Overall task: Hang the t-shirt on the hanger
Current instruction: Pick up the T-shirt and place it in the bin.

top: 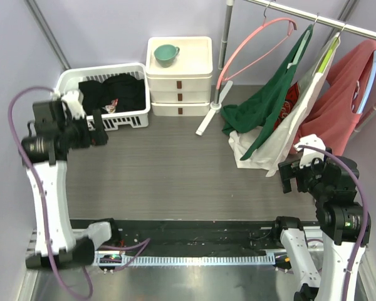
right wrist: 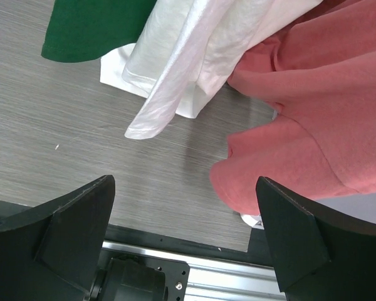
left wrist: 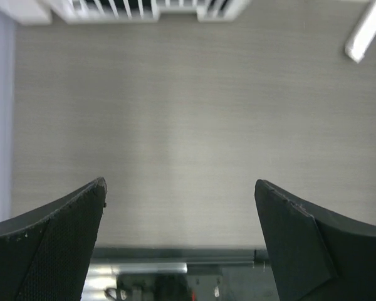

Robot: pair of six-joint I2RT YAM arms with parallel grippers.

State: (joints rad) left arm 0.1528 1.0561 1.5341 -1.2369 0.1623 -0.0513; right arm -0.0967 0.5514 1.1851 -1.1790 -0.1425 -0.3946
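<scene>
The black t-shirt (top: 113,93) lies bunched in the white basket (top: 67,79) at the back left. The pink hanger (top: 254,47) hangs empty by its hook from the metal rail (top: 313,19) at the top right. My left gripper (top: 99,128) is raised just in front of the basket, open and empty; in the left wrist view (left wrist: 180,188) only bare table lies between its fingers. My right gripper (top: 294,175) is raised at the right, open and empty, below the hanging garments; the right wrist view (right wrist: 185,188) shows the table under it.
A white drawer unit (top: 178,78) with a teal cup (top: 165,54) stands beside the basket. A dark green garment (top: 266,103), a white garment (top: 282,135) and a salmon-red garment (top: 338,100) hang on the rail. The rack's white foot (top: 212,113) rests on the table.
</scene>
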